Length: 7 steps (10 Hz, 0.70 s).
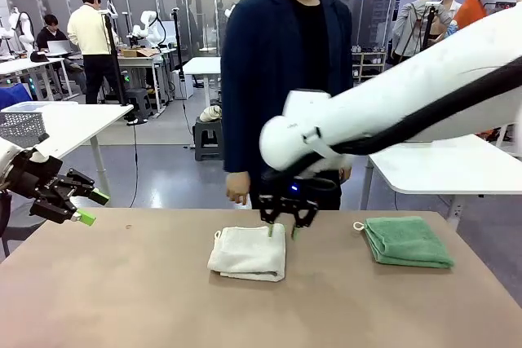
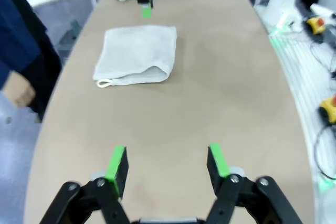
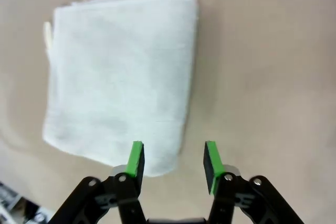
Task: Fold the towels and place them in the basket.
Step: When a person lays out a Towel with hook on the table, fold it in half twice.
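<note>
White towel (image 1: 249, 252): lying folded on the brown table (image 1: 147, 299), mid-table, near the far edge
Green towel (image 1: 407, 241): sitting folded well apart, toward the table's right end
Right gripper (image 1: 282, 232): hovering at the white towel's far edge, jaws parted and grasping nothing
Left gripper (image 1: 91, 207): hanging above the table's left end, jaws standing open and empty
Person (image 1: 285, 63): standing behind the far edge, one hand (image 1: 237, 187) hanging just behind the white towel
</note>
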Motion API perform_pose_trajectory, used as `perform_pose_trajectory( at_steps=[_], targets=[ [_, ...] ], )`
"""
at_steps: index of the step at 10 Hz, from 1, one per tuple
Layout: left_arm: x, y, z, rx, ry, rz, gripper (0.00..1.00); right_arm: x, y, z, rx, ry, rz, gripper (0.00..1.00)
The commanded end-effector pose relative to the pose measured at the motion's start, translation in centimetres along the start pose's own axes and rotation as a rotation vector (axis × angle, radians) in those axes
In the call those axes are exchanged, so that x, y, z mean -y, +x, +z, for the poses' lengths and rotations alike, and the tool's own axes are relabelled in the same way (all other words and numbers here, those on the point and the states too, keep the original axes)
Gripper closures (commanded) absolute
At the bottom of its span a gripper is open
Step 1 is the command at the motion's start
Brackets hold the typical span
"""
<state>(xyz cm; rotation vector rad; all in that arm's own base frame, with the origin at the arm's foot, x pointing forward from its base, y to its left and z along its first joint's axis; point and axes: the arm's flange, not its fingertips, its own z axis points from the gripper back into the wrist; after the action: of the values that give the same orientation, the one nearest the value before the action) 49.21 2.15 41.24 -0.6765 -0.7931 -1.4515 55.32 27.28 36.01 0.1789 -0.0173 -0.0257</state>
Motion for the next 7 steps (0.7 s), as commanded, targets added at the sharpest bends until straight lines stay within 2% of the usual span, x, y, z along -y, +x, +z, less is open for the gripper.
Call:
perform_pose_trajectory(
  at_steps=[1, 5, 7],
  targets=[
    [0.0, 0.0, 0.0, 0.002, -0.001, -0.002, 0.23, 3.8, -3.4, -1.4, 0.074, 0.143, 0.081, 0.42],
    [0.0, 0.0, 0.0, 0.002, -0.001, -0.002, 0.23, 5.2, -2.6, -1.2, 0.080, 0.275, -0.015, 0.42],
    [0.0, 0.0, 0.0, 0.002, -0.001, -0.002, 0.23, 5.4, -2.1, -0.9, 0.029, 0.315, -0.062, 0.42]
  ],
)
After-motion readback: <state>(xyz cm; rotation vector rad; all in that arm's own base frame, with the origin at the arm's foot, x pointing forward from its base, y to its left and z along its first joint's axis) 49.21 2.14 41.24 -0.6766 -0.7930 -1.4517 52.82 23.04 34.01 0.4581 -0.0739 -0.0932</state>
